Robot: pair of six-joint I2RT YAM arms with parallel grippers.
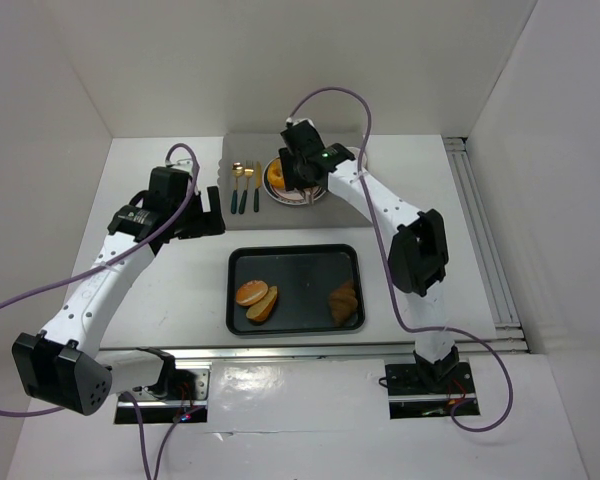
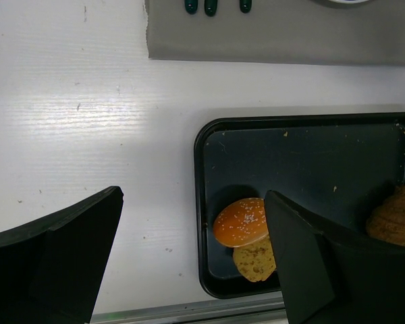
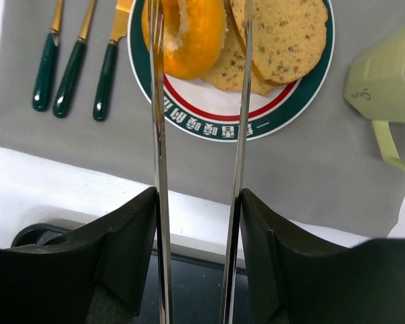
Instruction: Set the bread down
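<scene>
Grips tongs (image 3: pixel 160 169) between the right jaws, blades parted over the bagel (image 3: pixel 196 34) and bread slices (image 3: pixel 287 34) lying on the plate (image 3: pixel 283 111). Holds the left jaws wide apart over the counter (image 2: pixel 88 121) and the tray (image 2: pixel 310 155) edge, near a sesame bun (image 2: pixel 241 221).

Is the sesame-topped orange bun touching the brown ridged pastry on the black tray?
Apart. The top external view shows bare black tray floor between the sesame-topped orange bun and the brown ridged pastry.
</scene>
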